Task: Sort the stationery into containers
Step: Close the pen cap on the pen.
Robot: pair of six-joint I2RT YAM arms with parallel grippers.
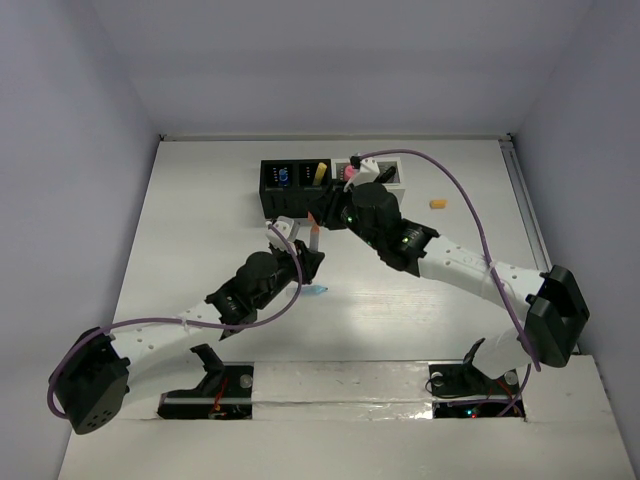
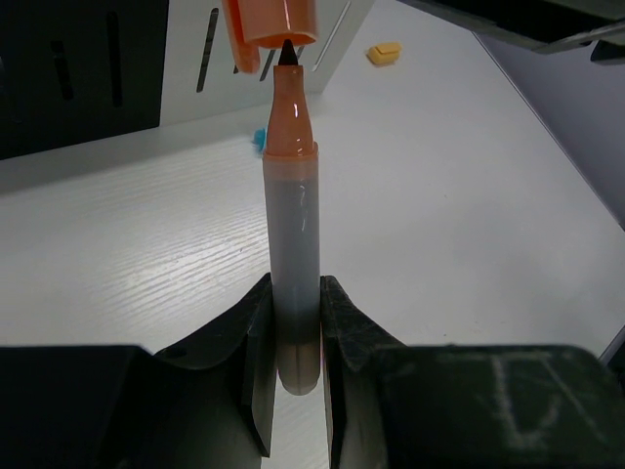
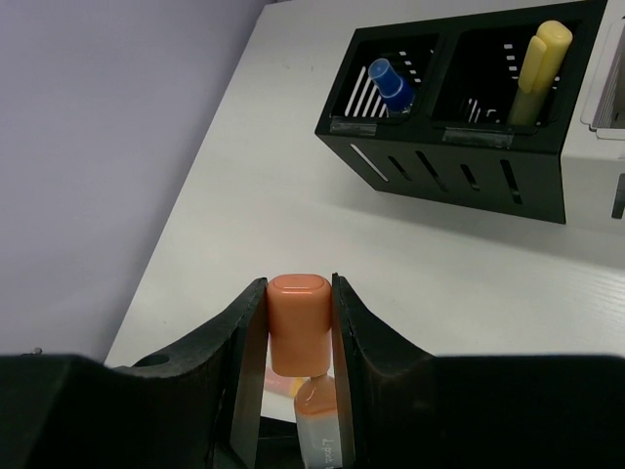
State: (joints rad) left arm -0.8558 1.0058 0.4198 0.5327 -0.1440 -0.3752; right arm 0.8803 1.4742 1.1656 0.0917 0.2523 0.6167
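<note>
— What's in the left gripper [image 2: 293, 298]?
— It's clamped on an uncapped marker [image 2: 293, 225]: grey barrel, orange neck, black tip, held near the front of the black holders [image 3: 459, 176]
— And the right gripper [image 3: 298, 288]?
— It pinches the orange cap [image 3: 298, 337], its mouth right at that tip

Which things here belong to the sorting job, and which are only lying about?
Job: orange marker in left gripper; its cap in right gripper; row of holders; blue pen, yellow highlighter, pink item inside; orange bit, light-blue piece loose on table.
Lying about: nothing loose; only the rig's purple cables.
</note>
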